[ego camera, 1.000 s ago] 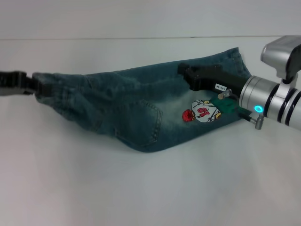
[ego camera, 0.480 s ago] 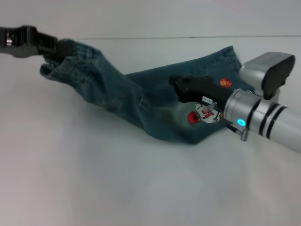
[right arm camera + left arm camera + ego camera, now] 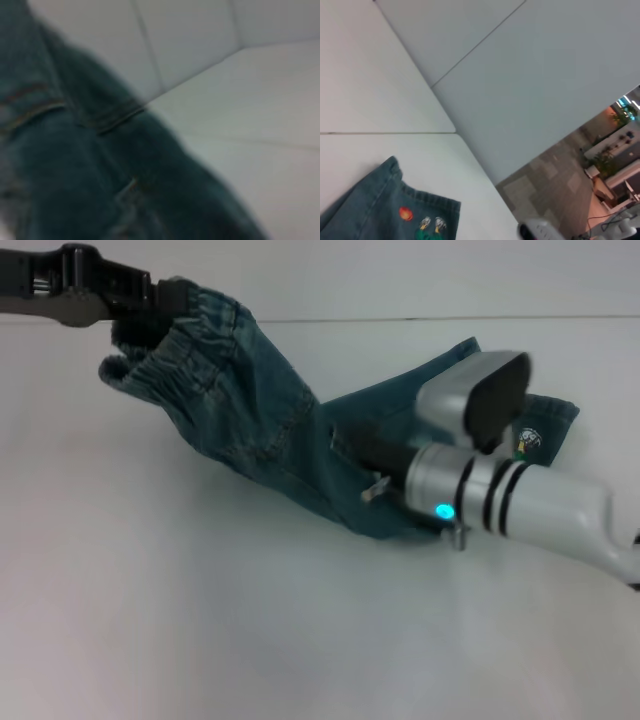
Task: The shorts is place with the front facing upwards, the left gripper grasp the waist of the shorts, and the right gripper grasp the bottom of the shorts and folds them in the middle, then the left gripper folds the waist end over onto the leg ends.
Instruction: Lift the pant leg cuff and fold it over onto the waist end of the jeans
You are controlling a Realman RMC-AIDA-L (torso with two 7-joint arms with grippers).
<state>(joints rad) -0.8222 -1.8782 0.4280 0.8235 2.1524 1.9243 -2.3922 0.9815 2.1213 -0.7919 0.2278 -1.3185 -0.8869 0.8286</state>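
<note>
Progress: the lengthwise fold looks done; the shorts (image 3: 290, 440) lie doubled on the white table (image 3: 200, 620). The waist-over-legs fold is under way, not finished.
Left gripper: the left gripper (image 3: 150, 310), far left, is clamped on the waist (image 3: 185, 355), held up off the table.
Right gripper: the right gripper (image 3: 355, 445) sits low on the denim near the middle; its fingers are shut.
Leg ends: the hems (image 3: 545, 425) lie flat at far right with the cartoon patch (image 3: 431, 226) beside them.
Material: soft faded blue-green denim, puckered elastic band, straight-stitched hems.
Left to do: lay the waist on the hems.
</note>
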